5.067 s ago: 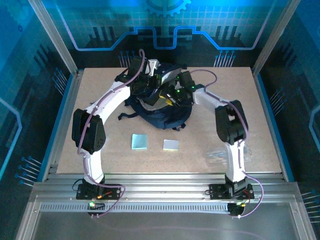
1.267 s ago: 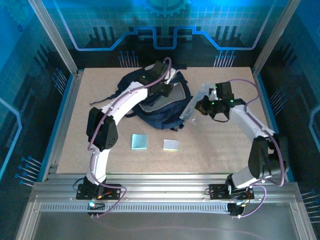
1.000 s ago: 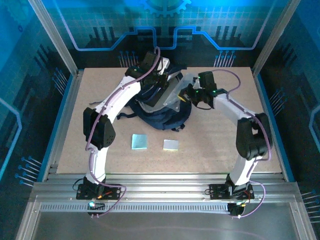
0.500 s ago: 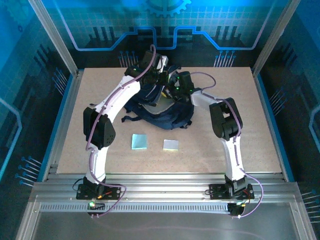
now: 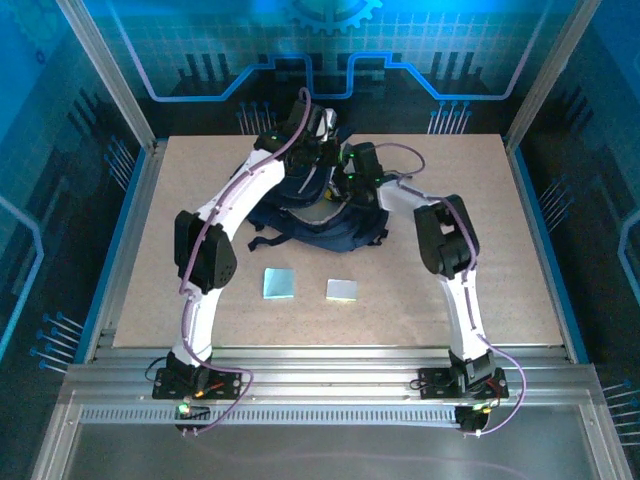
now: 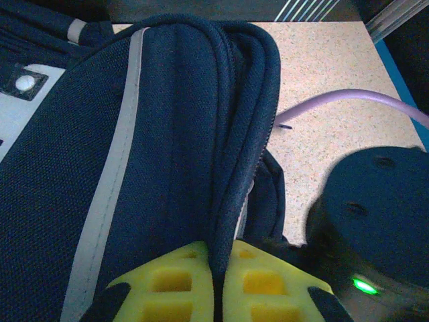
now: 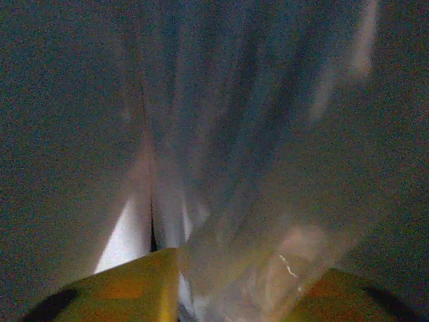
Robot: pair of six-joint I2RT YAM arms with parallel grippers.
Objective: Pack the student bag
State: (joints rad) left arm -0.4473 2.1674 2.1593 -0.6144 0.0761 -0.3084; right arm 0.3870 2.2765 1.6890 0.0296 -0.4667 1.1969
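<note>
- The student bag [image 5: 322, 226] looks soft, floppy and bulky; best held at its rim fold, where the jaws of the left gripper [image 6: 216, 280] pinch it.
- The jaws of the right gripper [image 7: 234, 288] straddle clear plastic [image 7: 258, 215]; whether they grip it cannot be told.

I work in a robot lab cell. My left arm [image 5: 235, 190] and right arm [image 5: 445, 240] are bolted to an aluminium rail [image 5: 320, 385] at a speckled table [image 5: 520, 290]. Metal posts [image 5: 108, 75] and blue walls [image 5: 200, 40] printed with circuit patterns enclose it.
</note>
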